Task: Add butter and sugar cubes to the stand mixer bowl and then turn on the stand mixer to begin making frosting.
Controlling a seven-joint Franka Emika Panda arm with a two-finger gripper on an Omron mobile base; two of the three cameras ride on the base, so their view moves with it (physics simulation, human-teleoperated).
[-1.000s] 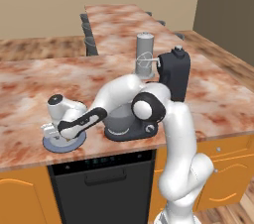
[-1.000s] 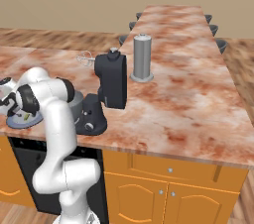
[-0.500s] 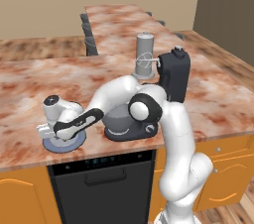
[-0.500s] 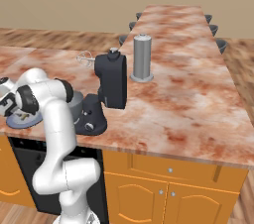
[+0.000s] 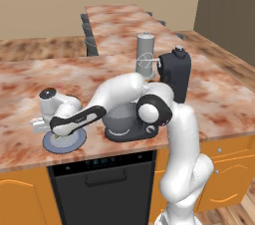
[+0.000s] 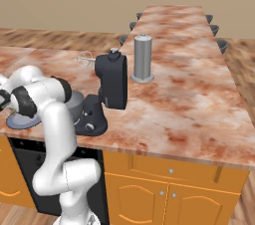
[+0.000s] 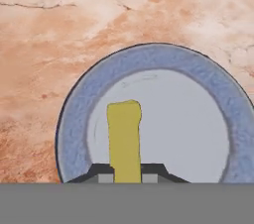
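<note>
One butter [image 7: 123, 139] stick is held just above the one blue plate [image 7: 79, 114], left of the one stand mixer [image 5: 169, 82]. The gripper [image 7: 126, 172], open before, is now clenched on the butter.

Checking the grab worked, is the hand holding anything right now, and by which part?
The hand is shut on the butter, gripping one end of the stick, over the plate.

One butter stick [image 7: 124, 139], one plate [image 7: 74, 119]
</note>
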